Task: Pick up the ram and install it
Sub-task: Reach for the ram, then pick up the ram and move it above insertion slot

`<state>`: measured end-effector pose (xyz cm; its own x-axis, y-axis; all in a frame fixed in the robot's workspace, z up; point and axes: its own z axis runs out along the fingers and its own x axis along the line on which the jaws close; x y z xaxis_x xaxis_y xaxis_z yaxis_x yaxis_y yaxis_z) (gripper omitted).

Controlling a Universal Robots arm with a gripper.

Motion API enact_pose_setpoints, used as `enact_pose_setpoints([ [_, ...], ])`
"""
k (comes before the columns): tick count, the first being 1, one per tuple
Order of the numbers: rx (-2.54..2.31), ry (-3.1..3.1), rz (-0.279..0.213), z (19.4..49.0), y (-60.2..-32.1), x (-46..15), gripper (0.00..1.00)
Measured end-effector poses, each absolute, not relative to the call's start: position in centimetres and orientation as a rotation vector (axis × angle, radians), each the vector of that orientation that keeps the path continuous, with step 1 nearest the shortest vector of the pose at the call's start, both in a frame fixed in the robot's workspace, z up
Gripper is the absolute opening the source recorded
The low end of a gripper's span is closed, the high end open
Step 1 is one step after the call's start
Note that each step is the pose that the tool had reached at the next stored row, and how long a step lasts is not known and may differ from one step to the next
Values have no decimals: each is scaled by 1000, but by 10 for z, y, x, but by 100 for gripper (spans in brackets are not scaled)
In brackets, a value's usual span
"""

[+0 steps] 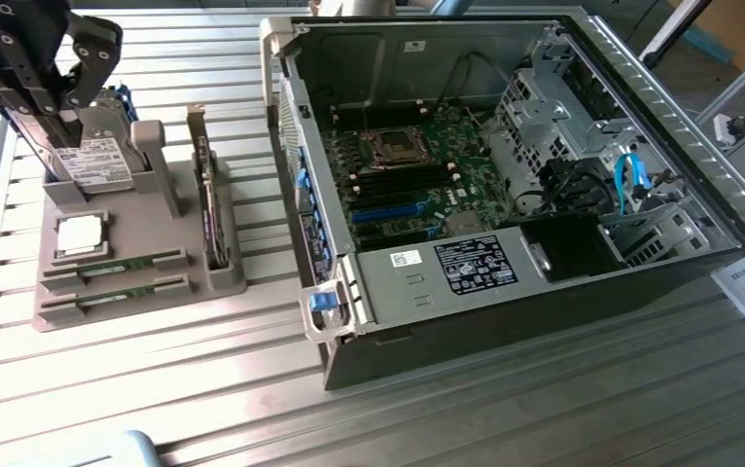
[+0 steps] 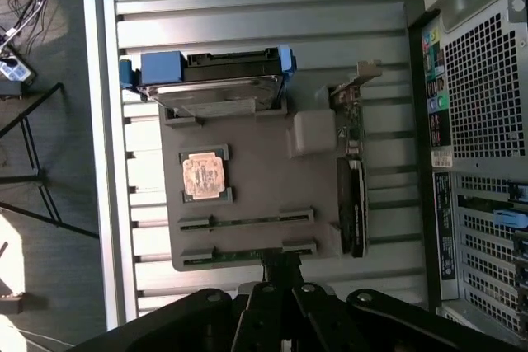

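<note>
First, from the exterior view, one ram stick (image 1: 113, 266) is seen lying on edge in a slot of the grey holder (image 1: 152, 229), with a second ram stick (image 1: 113, 292) parallel just beside it. Their long axes run from the exterior view's left to its right, towards the open computer case (image 1: 346, 360). The gripper (image 1: 61, 112) is seen well apart from both sticks, over the hard drive (image 1: 93, 156) at the holder's far end; nothing is seen held, and it is closed. From the wrist view, the ram stick (image 2: 247, 222) and the second ram stick (image 2: 231, 256) are seen lengthwise between the processor chip (image 2: 203, 176) and the gripper (image 2: 282, 268), whose tip overlaps the second stick.
</note>
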<state>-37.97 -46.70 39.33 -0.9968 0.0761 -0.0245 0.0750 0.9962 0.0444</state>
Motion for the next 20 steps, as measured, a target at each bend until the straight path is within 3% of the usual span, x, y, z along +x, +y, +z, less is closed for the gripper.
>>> enact_pose_setpoints([
  [5,118,3112,68,393,-484,-380,11],
  [20,118,3113,68,393,-485,-380,11],
])
